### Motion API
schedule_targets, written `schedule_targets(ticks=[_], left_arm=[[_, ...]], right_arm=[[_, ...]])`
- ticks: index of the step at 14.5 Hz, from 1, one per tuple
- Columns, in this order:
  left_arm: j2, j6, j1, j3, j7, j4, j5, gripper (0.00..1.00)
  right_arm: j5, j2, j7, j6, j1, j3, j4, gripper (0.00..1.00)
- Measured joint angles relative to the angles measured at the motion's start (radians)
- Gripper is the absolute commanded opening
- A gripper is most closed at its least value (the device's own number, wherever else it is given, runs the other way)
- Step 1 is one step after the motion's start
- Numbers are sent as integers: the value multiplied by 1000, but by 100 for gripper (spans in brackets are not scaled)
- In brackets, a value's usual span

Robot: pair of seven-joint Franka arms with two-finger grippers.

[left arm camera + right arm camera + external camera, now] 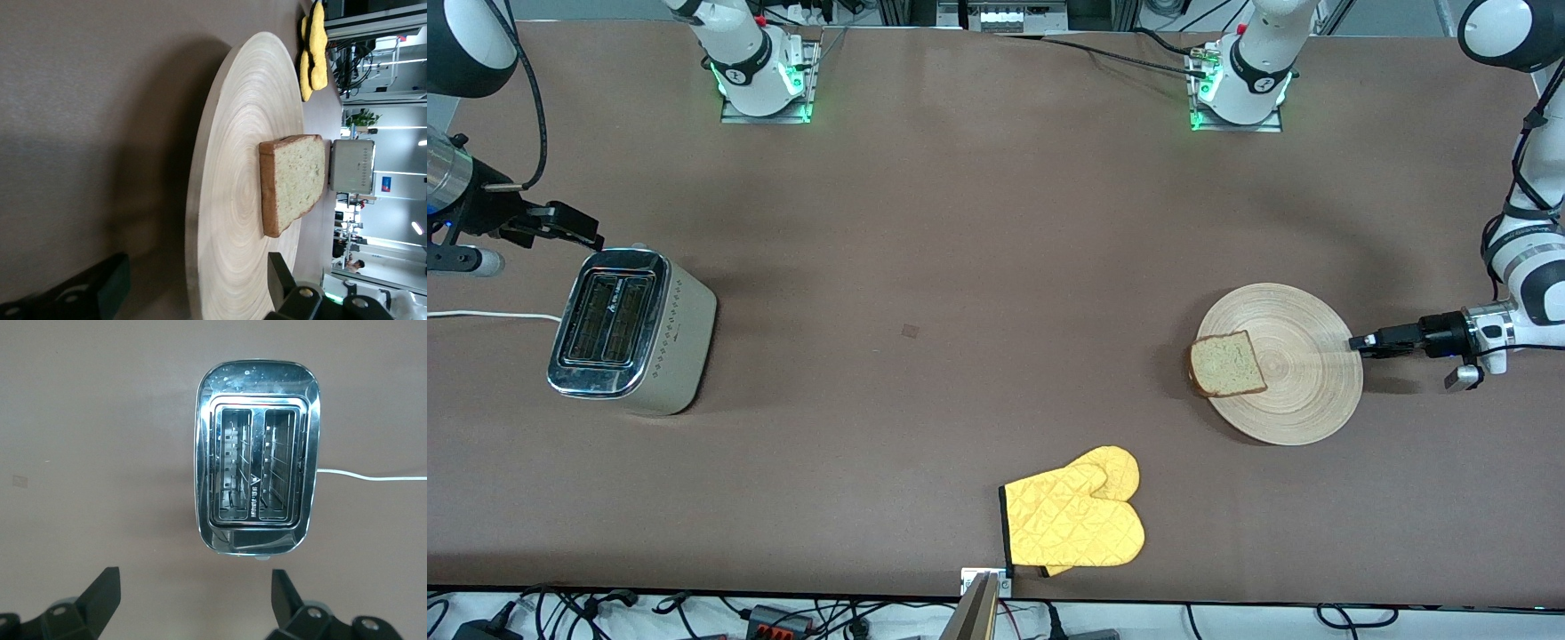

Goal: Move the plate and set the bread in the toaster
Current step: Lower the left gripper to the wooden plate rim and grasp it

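Note:
The pale wooden plate [1303,391] lies toward the left arm's end of the table, with the bread [1227,364] flat on its edge toward the toaster. My left gripper [1356,342] is low at the plate's rim, on the side away from the bread. In the left wrist view the plate [247,167] and bread [297,180] fill the middle of the frame, and the left gripper [197,283] is open, its jaws wide on either side of the rim. The toaster [631,331] stands at the right arm's end, both slots empty. My right gripper [578,227] hangs open beside the toaster [257,483].
A yellow quilted oven mitt [1076,520] lies near the table's front edge, closer to the front camera than the plate. The toaster's white cord [489,315] runs off the right arm's end of the table. Brown tabletop stretches between toaster and plate.

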Motion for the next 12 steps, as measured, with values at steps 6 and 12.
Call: schedule_targets(ticks=[6, 12], left_arm=[[14, -9, -20, -18, 62, -10, -7, 44], [25, -9, -21, -19, 79, -8, -31, 10]], right_arm=[[0, -2, 0, -2, 0, 0, 2, 100], [-1, -3, -1, 3, 0, 0, 5, 100]])
